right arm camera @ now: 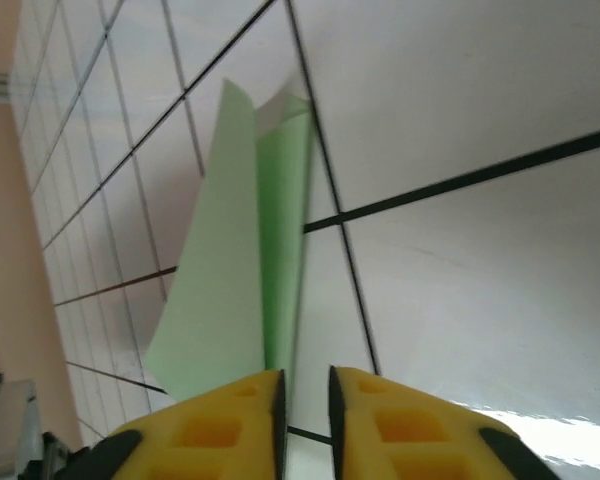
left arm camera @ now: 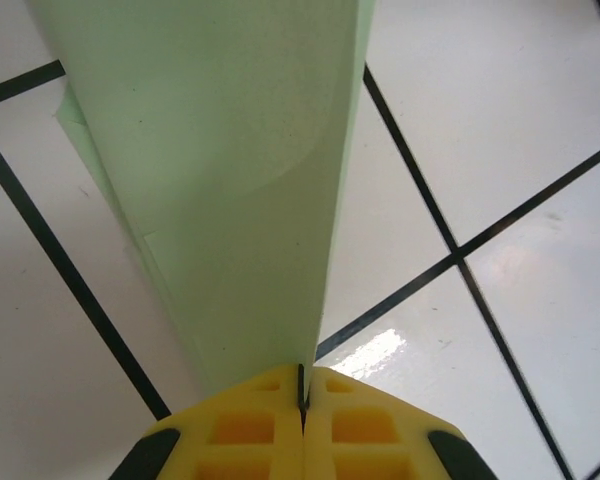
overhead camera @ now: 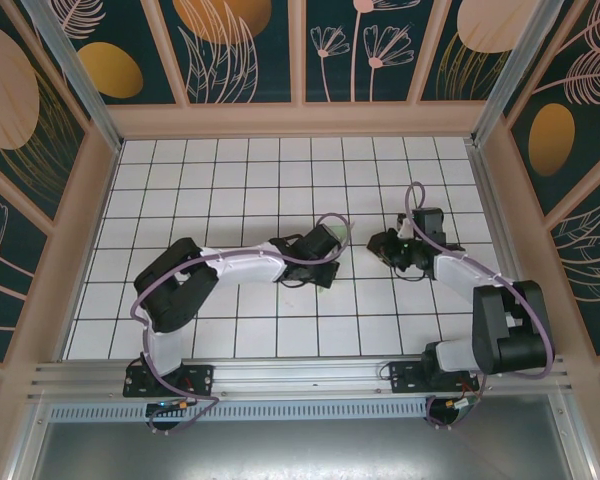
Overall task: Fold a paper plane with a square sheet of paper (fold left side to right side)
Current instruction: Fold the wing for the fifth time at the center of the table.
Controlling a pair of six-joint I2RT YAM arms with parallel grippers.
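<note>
The square sheet of paper is folded into a narrow pale mint-green shape with layered flaps and stands on edge above the tiled floor. My left gripper is shut on its near end, the yellow fingers pressed together with the paper pinched in the seam. In the right wrist view the same paper rises ahead and to the left. My right gripper has its jaws a little apart, and the paper is beyond its fingertips, not between them. From above, the left gripper and right gripper face each other mid-table. Whether it forms a paper plane I cannot tell.
The white tiled table with black grid lines is enclosed by wooden walls at the back and both sides. A metal rail carries both arm bases at the near edge.
</note>
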